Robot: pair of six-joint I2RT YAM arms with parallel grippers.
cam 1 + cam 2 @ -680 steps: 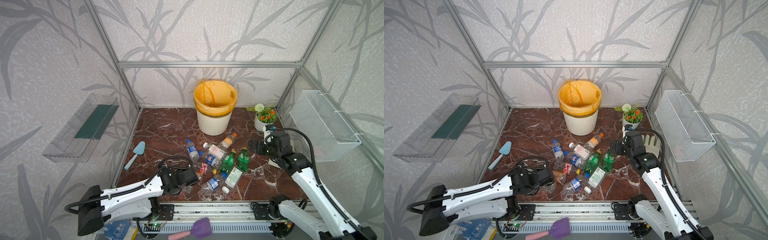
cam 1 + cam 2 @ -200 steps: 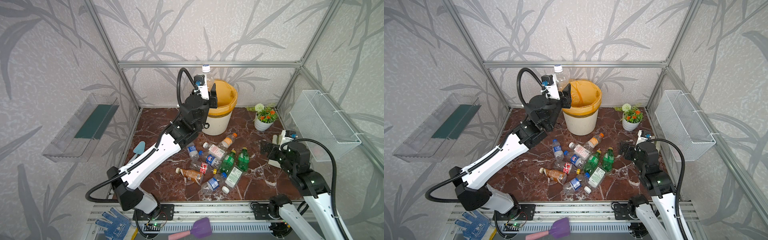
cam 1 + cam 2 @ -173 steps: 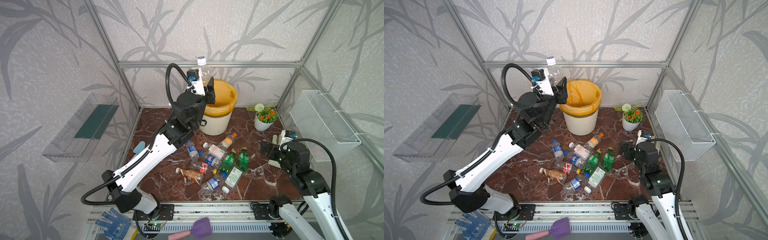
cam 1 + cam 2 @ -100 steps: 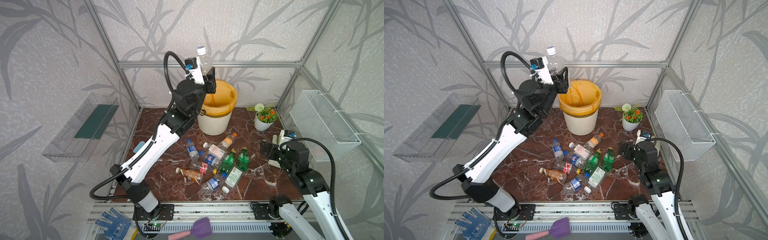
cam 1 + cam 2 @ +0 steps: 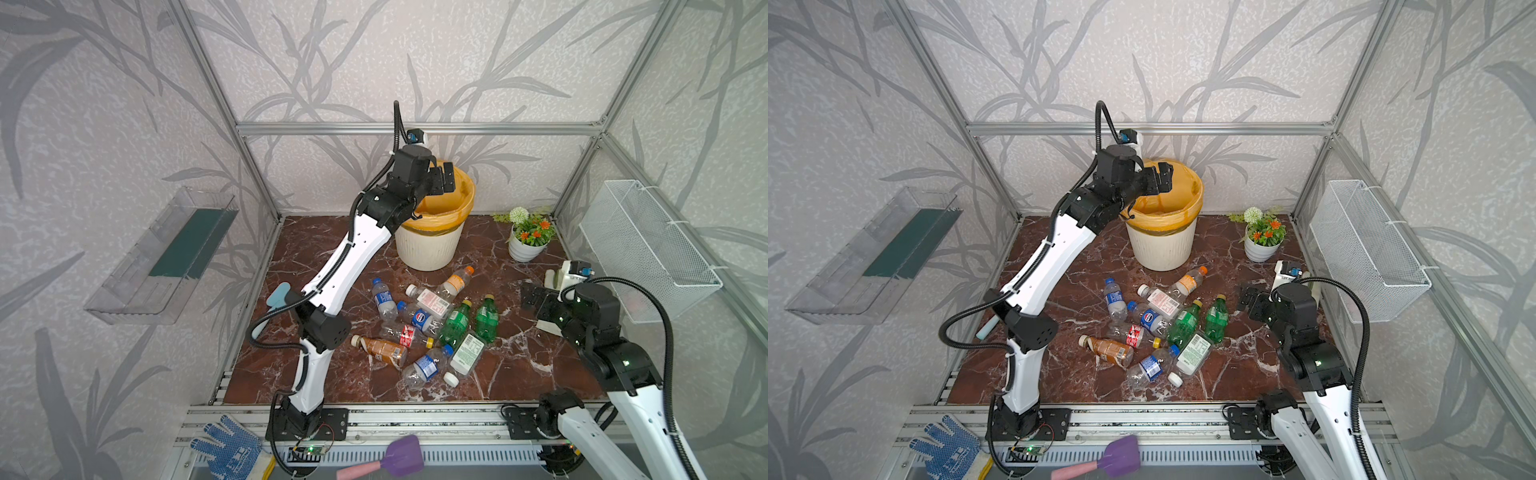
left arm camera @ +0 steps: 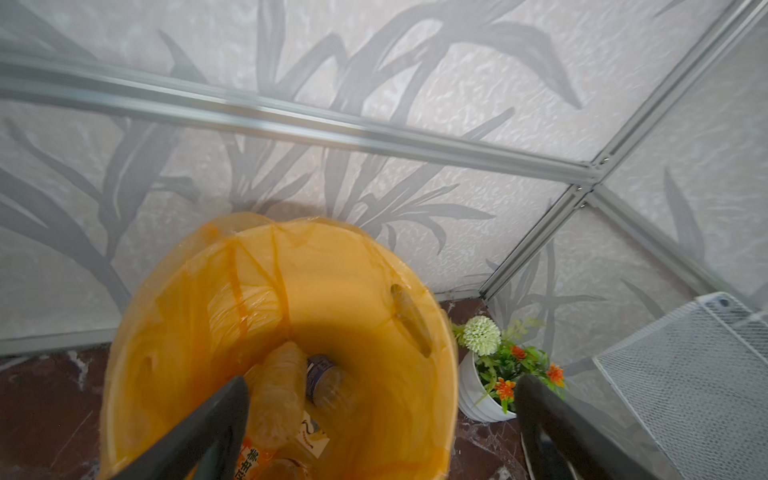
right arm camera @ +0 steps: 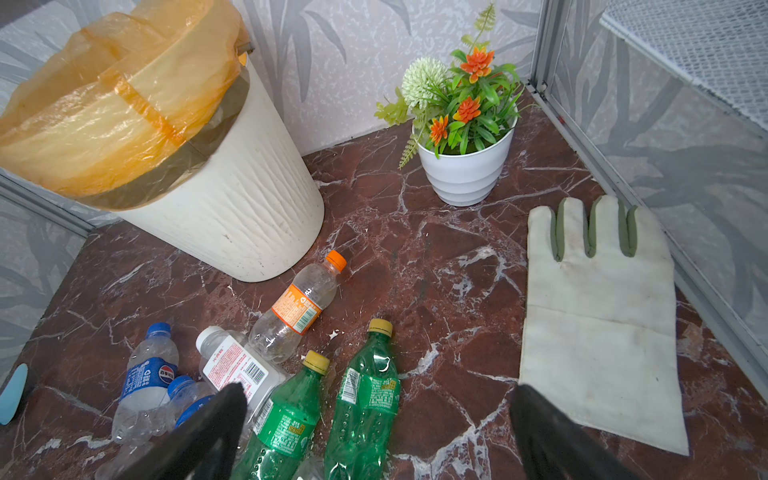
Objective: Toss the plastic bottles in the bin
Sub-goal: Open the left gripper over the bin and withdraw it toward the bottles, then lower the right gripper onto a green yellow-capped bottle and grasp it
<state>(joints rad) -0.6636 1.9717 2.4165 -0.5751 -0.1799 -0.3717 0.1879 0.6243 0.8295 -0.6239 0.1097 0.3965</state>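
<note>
1. The left gripper (image 5: 441, 179) hangs over the mouth of the bin (image 5: 428, 249). Its jaws are spread wide with nothing between them.
2. Inside the bin's orange liner (image 6: 353, 291), the left wrist view shows a crumpled clear bottle (image 6: 277, 386) lying against a blue-labelled bottle (image 6: 328, 380).
3. The other plastic bottles (image 5: 428, 328) lie in a loose pile on the marble floor (image 5: 490, 249) in front of the bin, between the two arms.
4. In that pile, two green bottles (image 7: 365, 395) lie side by side, an orange-capped bottle (image 5: 455, 282) lies nearest the bin, and a brown bottle (image 5: 382, 350) lies nearest the left arm's base.
5. The right gripper (image 5: 536, 299) sits low just right of the pile, jaws wide apart and empty.
6. A white work glove (image 7: 598, 316) lies near it, with the flower pot (image 5: 524, 249) beyond.
</note>
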